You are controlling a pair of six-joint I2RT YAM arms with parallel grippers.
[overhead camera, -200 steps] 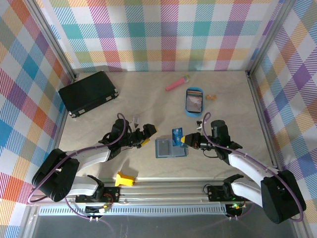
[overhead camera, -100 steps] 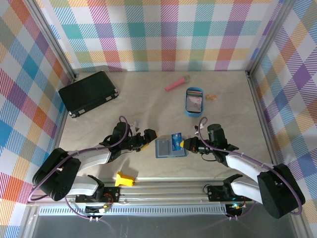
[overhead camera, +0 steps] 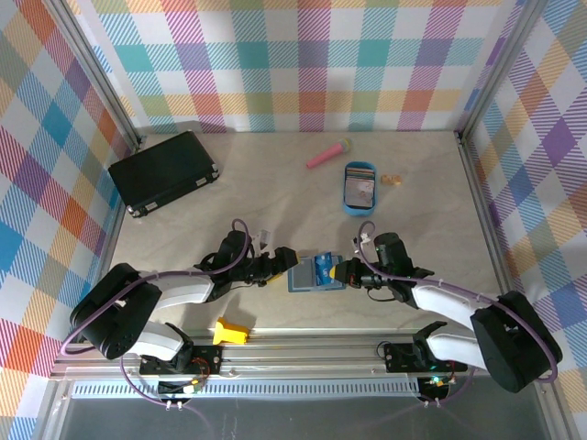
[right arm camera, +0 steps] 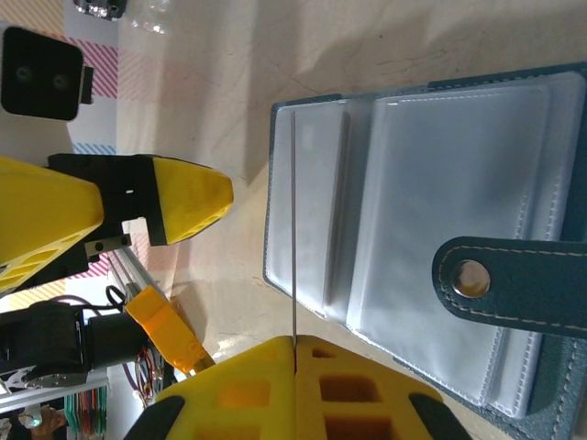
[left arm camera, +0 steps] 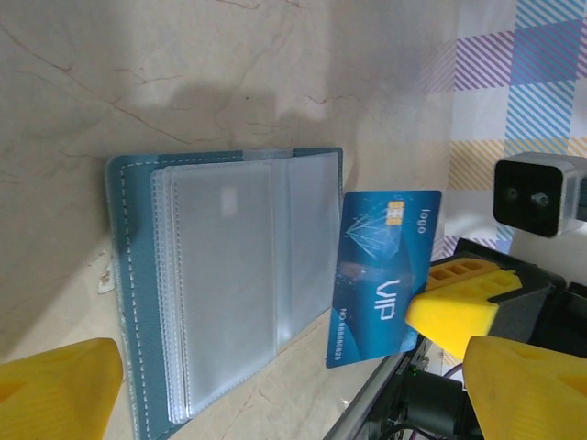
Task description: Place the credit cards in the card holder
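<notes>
The card holder (overhead camera: 307, 275) lies open on the table, a teal wallet (left arm camera: 220, 284) with clear inner sleeves (right arm camera: 431, 211) and a snap tab (right arm camera: 514, 275). My right gripper (overhead camera: 340, 270) is shut on a blue VIP credit card (left arm camera: 385, 275), held on edge over the wallet's right half. In the right wrist view that card (right arm camera: 293, 229) is a thin line rising from my shut gripper (right arm camera: 295, 341). My left gripper (overhead camera: 281, 267) stands open (left arm camera: 293, 367) at the wallet's left edge, holding nothing. More cards (overhead camera: 359, 187) lie in the blue oval tray.
The blue oval tray (overhead camera: 346, 202) sits behind the wallet, with a pink object (overhead camera: 328, 153) and a small tan item (overhead camera: 392, 180) near it. A black case (overhead camera: 165, 171) lies at the back left. A yellow piece (overhead camera: 231, 332) rests on the front rail.
Both grippers have come down toward the wallet: the right lowered the blue card over the sleeves, the left moved right to the wallet's left edge.
</notes>
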